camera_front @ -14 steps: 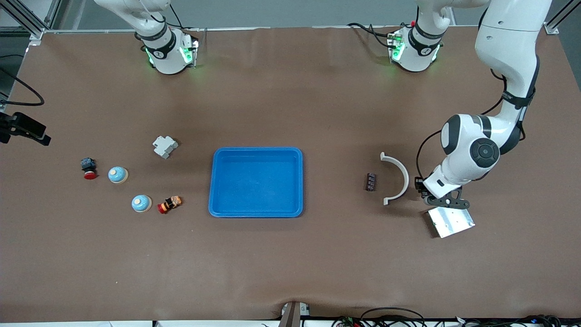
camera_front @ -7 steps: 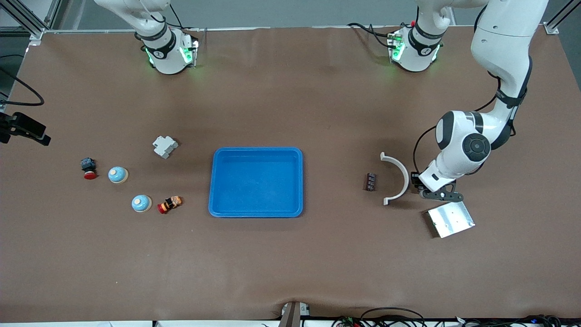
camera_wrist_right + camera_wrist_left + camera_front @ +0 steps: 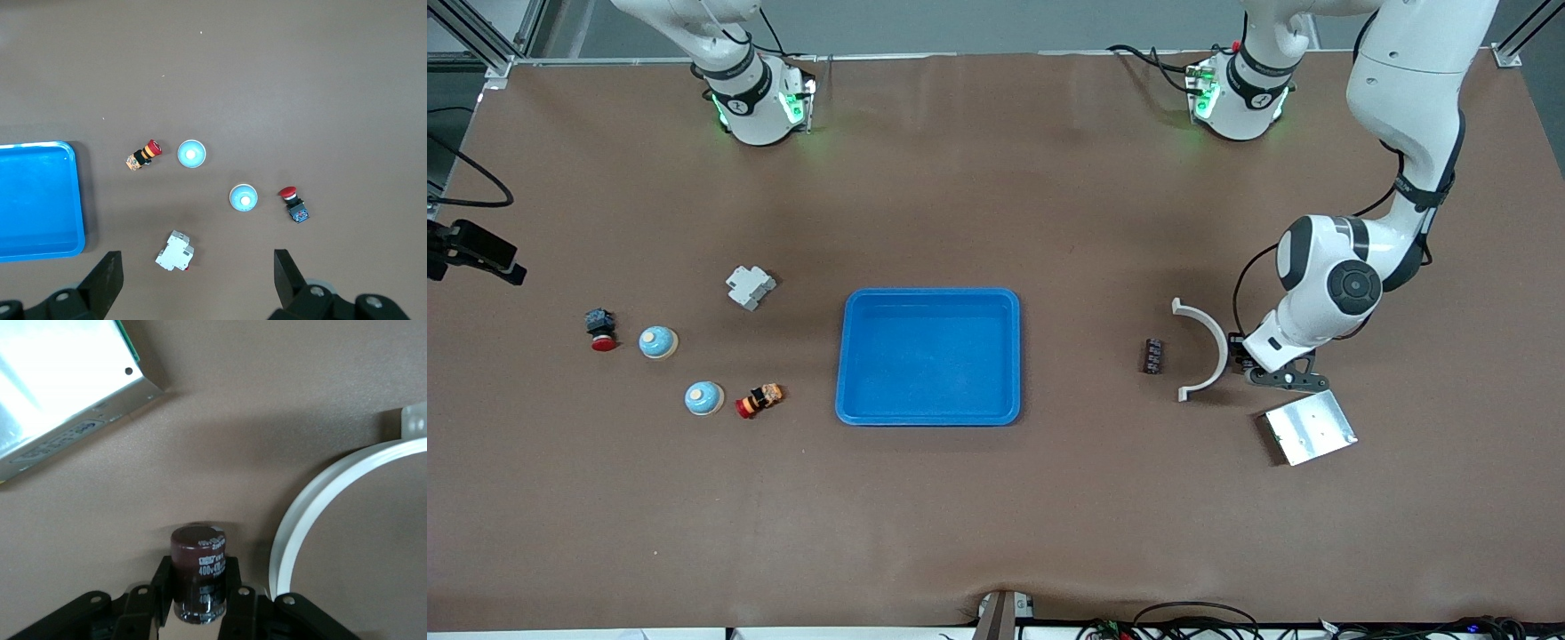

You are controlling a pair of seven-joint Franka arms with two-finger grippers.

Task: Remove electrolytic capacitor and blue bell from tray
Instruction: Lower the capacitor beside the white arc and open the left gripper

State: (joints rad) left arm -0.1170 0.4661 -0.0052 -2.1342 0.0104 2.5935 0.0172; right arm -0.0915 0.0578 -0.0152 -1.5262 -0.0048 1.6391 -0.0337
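Pinching a dark brown cylindrical capacitor (image 3: 198,573) between pressed-in fingers (image 3: 159,587), left gripper (image 3: 1282,377) down at bare brown table (image 3: 996,516) between a white curved plastic bracket (image 3: 1208,350) and a flat silver metal box (image 3: 1309,428); capacitor upright in the grip, its round top clear of the fingers, white printing on its side; bracket's arc just beside the gripper in the left wrist view, metal box a little apart. Hanging high over the right arm's end of the table, right gripper (image 3: 197,280) with fingers spread wide and nothing between them. Lying below it, two pale blue dome-shaped bells (image 3: 657,342) (image 3: 703,398), well apart from the capacitor; one bell just beside a red-capped push button on a dark block (image 3: 600,328), the other, nearer the front camera, just beside a red and orange push button lying on its side (image 3: 759,400); farther from the camera, a small grey plastic breaker (image 3: 749,287). Sitting mid-table, an empty blue rectangular plastic tray (image 3: 845,356); between tray and bracket, a small dark cylindrical capacitor (image 3: 1153,356).
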